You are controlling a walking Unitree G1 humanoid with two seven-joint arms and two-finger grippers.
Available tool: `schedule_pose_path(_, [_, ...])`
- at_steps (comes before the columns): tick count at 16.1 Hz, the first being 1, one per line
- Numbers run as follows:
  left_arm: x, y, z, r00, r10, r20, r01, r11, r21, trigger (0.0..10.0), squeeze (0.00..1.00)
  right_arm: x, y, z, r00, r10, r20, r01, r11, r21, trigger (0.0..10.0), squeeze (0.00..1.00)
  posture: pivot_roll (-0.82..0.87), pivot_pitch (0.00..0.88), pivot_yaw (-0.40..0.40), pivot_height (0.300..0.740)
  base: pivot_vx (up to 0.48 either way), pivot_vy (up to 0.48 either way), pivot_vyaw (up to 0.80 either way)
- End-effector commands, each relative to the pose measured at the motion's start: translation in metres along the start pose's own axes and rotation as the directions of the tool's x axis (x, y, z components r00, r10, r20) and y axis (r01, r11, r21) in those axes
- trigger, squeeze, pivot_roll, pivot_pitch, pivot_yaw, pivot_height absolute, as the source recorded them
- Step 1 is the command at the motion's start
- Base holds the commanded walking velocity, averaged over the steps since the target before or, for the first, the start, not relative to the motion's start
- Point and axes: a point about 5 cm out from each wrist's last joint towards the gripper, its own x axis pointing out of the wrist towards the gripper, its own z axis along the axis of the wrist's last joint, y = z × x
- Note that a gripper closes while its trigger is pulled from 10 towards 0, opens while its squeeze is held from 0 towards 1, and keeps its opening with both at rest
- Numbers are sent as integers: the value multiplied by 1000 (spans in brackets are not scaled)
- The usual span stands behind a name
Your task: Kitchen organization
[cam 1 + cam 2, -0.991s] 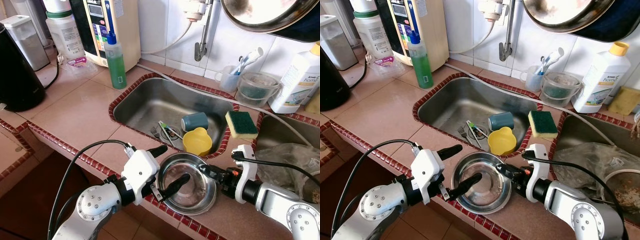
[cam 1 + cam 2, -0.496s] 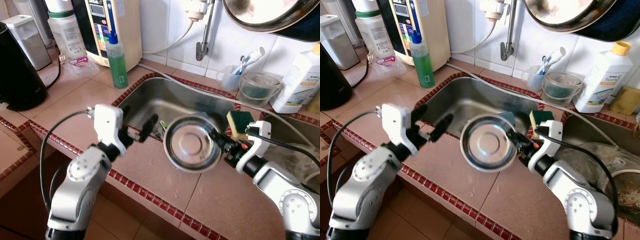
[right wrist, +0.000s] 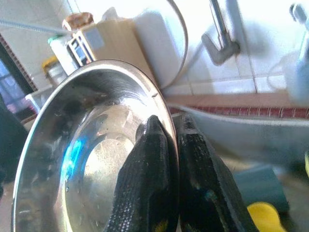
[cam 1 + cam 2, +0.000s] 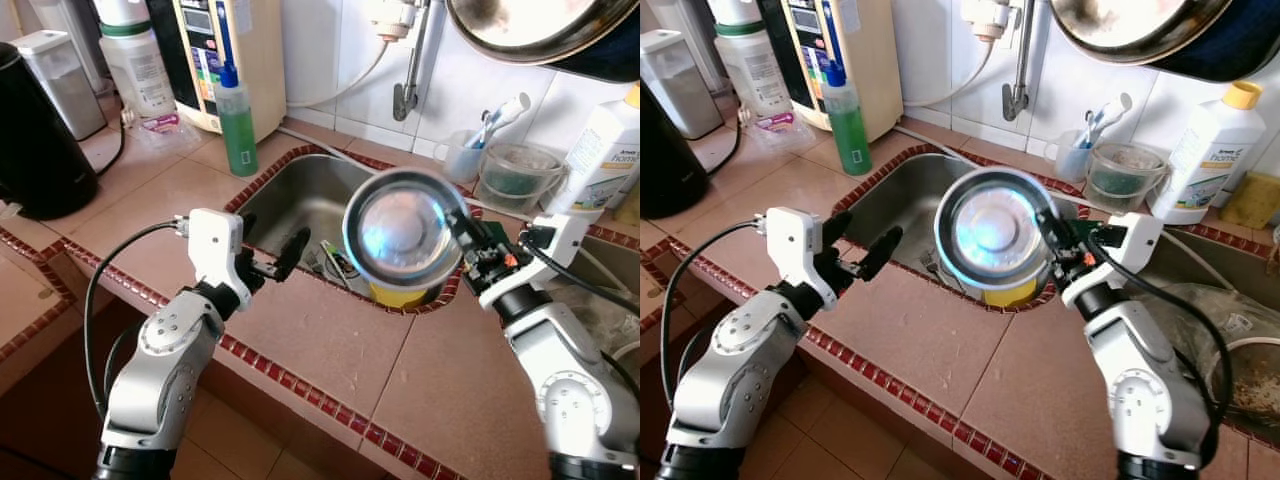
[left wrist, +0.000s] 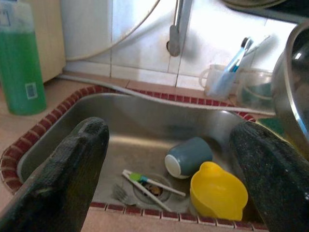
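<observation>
- Right gripper (image 4: 462,226) pinched on the rim of a steel bowl (image 4: 404,226), one finger inside the rim and one outside
- Bowl raised on edge above the sink (image 4: 300,205), hollow side turned toward the camera, a bluish glint on its base
- Yellow cup (image 5: 217,190) down in the sink basin, partly hidden behind the bowl in the head views
- Blue-grey cup (image 5: 188,156) lying on its side just beside the yellow cup
- Fork and a toothbrush-like utensil (image 5: 150,182) resting over the drain
- Left gripper (image 4: 280,256) held over the near counter edge beside the sink, fingers spread wide apart with nothing between them
- Green soap bottle (image 4: 236,116) upright on the tiled counter behind the sink's left corner
- Cup with toothbrushes (image 4: 466,152) and a clear container (image 4: 517,177) by the back wall, near the tap (image 4: 405,92)
- White detergent bottle (image 4: 1204,154) with a yellow cap at the far right
- Black kettle (image 4: 36,140) on the counter at far left
</observation>
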Motion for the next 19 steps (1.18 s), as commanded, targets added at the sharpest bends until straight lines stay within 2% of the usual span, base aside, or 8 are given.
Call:
schedule_pose_path(1, [2,2,0,1000,10,-13,-10,1000,3,10000,0,3,8,9,998,26,51,-23,999,-48,10000,0,-179,28,21,740,0,0,0])
schedule_pose_path(8, [2,6,-5,998,37,-54,-37,999,4,10000,0,6,5,7,996,-9,87,19,993,-115,10000,0,-177,36,23,740,0,0,0])
schedule_pose_path(13, [3,-12,-6,995,-40,-95,39,999,-17,10000,0,20,2,15,995,-6,97,22,986,-162,10000,0,-175,94,22,740,0,0,0])
schedule_pose_path(16, [-7,-21,-6,991,-67,-116,68,998,2,10000,0,31,1,21,995,7,101,13,980,-197,10000,0,-173,145,18,740,0,0,0])
schedule_pose_path(19, [-15,-26,-2,989,-82,-122,83,997,0,10000,0,35,-2,23,996,7,92,13,976,-217,10000,0,-161,196,14,740,0,0,0])
